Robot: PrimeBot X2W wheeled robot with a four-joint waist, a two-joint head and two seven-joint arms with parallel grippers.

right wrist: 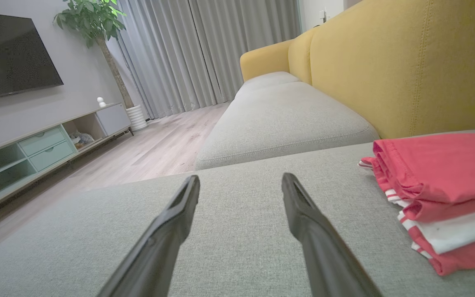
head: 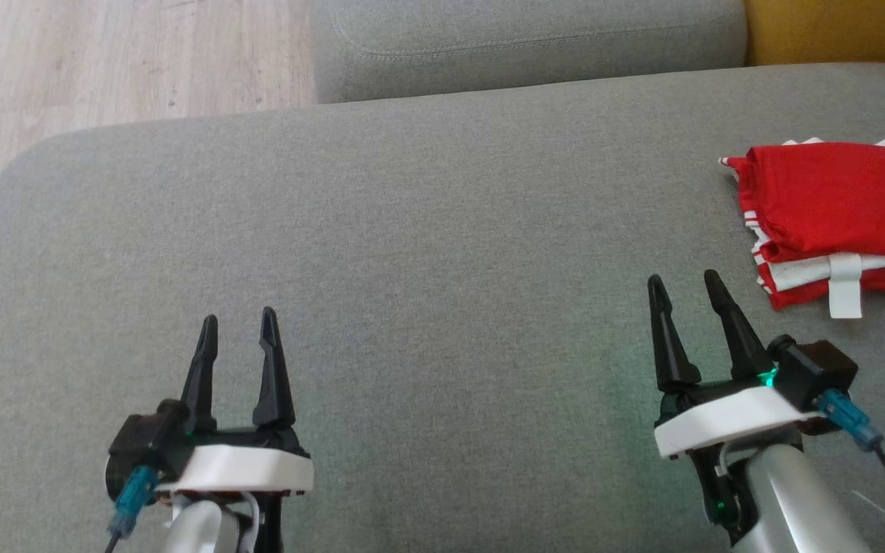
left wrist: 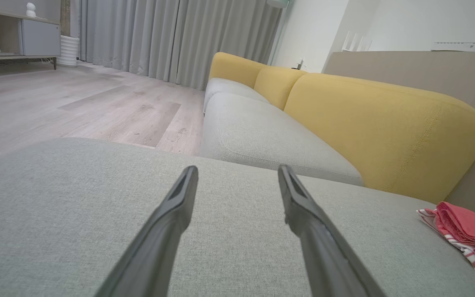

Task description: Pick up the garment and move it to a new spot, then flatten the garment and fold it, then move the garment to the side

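Sofa cushion [head: 412, 230]: grey woven cloth, matt. Folded garment [head: 834, 207]: soft red-and-white cloth. Floor [head: 104, 61]: pale wood.

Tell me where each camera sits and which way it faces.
Head view: on the head, looking down on the grey cushion; left gripper and right gripper show, both open.
Left wrist view: along its fingers, across the cushion toward the yellow backrest.
Right wrist view: along its fingers, toward the curtains.
Shared: all show the folded red garment.

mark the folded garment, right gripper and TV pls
folded garment [head: 834, 200]: head view, on its red top layer.
right gripper [head: 682, 278]: head view, midway between its fingertips.
TV [right wrist: 6, 53]: right wrist view, middle of the dark screen.
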